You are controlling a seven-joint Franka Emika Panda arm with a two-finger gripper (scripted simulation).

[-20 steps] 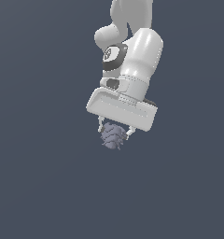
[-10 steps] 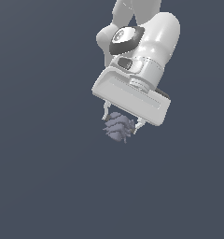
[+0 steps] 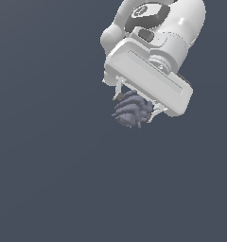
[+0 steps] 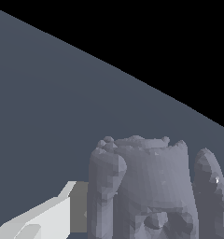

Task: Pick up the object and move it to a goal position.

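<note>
the white arm (image 3: 158,33) fills the upper part of the exterior view, tilted over, with its broad flat hand block angled down toward the exterior view's right. under that block sits the pincer (image 3: 135,106), and it's clamped narrow around the clump (image 3: 131,110), one thin finger (image 3: 118,90) showing on one side of it and the other on the far side, the lump bulging out below the tips. nothing but plain grey-blue ground (image 3: 49,179) around it, and the clump looks clear of that ground, carried in the air, though i can't tell how high. the wrist view has the clump (image 4: 146,186) right up close between the fingers, one pale finger (image 4: 44,217) beside it: bumpy top edge, fat rounded ridges, a curled lobe off to the side. judging by that shape, it reads as stiff and light, not squashy, and the ridges give the pads something to bite on, but the curved lobes could let it roll or twist in the grip. best hold looks like the thick middle body, across its narrow width, not the loose outer lobe.
</note>
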